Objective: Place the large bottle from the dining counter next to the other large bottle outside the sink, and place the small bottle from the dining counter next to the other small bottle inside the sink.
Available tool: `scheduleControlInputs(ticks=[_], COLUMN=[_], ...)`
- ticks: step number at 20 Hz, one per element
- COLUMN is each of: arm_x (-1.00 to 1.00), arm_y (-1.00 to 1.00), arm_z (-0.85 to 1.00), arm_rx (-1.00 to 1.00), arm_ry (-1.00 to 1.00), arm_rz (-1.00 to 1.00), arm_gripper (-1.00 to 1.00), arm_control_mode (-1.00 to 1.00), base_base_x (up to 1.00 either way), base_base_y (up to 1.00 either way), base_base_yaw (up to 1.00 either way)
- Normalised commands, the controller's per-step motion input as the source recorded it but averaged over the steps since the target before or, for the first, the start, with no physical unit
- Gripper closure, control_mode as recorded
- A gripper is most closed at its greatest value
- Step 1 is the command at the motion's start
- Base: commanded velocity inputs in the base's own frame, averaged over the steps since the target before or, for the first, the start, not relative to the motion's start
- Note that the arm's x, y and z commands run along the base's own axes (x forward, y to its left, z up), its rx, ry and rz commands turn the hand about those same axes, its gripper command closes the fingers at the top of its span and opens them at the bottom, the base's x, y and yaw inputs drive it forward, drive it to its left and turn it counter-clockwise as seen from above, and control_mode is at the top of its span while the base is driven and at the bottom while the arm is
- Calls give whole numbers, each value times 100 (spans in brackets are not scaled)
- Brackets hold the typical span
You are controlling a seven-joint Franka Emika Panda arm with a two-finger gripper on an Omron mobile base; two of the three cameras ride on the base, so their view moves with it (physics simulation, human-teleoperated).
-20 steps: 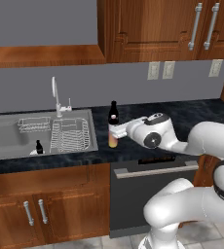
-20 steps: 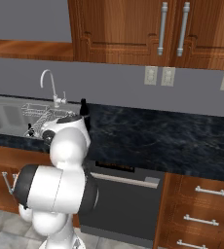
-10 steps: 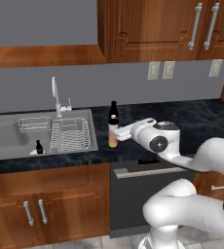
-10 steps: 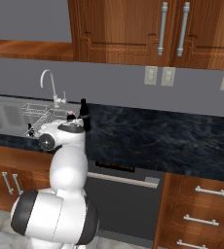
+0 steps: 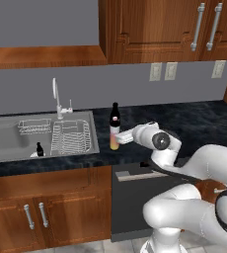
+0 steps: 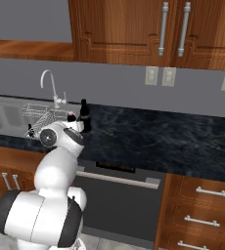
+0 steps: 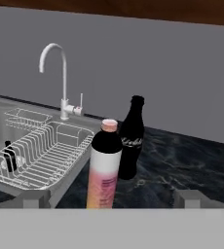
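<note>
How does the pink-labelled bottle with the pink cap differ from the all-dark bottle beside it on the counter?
The pink-labelled bottle is a straight, wide cylinder with a pale pink cap; the dark bottle is curvy, narrow-necked and black throughout. The pink-labelled one stands nearer the hand camera, the dark one behind it. Both stand upright on the counter right of the sink.

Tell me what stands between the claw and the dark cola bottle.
The pink-capped bottle stands between the open claw and the cola bottle, seen in the hand view.
</note>
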Motion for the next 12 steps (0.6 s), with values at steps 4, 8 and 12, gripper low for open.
scheduleControlInputs(ticks=[4, 8, 12], arm_x=[0, 2, 5], arm_y=[0, 0, 0], arm_z=[44, 75, 63], arm_rx=[0, 0, 0], arm_ry=[29, 22, 20], arm_rz=[0, 0, 0], arm_gripper=[-100, -100, -100], arm_control_mode=[-100, -100, -100], base_base_x=[0, 0, 0], base_base_y=[0, 0, 0], base_base_yaw=[0, 0, 0])
